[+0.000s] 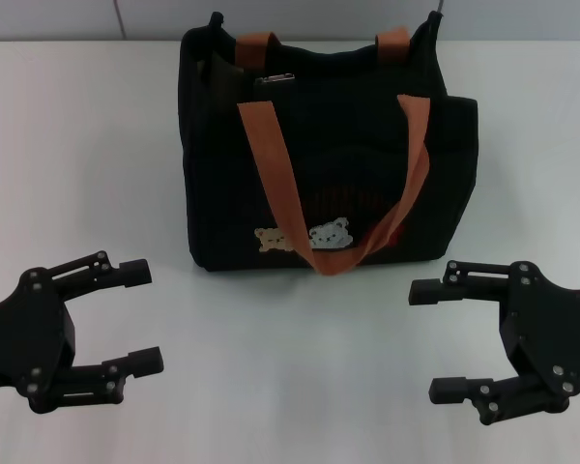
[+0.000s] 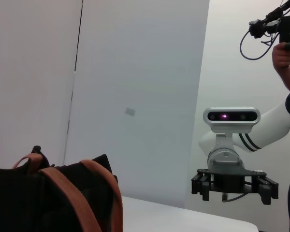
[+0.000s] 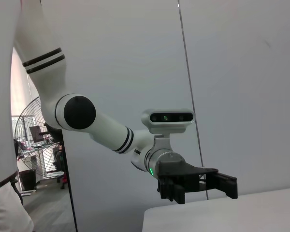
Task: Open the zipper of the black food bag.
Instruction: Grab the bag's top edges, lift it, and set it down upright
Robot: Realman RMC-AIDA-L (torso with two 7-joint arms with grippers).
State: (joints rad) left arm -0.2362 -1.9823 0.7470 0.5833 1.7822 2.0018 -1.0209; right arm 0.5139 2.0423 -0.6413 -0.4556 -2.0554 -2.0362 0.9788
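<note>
The black food bag stands upright at the middle back of the white table, its two-bear patch low on the front. Two orange-brown straps hang over its front and top. The zipper's silver pull tab lies on the top edge toward the bag's left end. My left gripper is open near the table's front left, well short of the bag. My right gripper is open at the front right, also apart from it. The left wrist view shows the bag's top and the right gripper beyond it.
The white table reaches back to a pale wall. In the left wrist view a person holds a camera rig off to the side. The right wrist view shows my left gripper over the table and a fan in the room behind.
</note>
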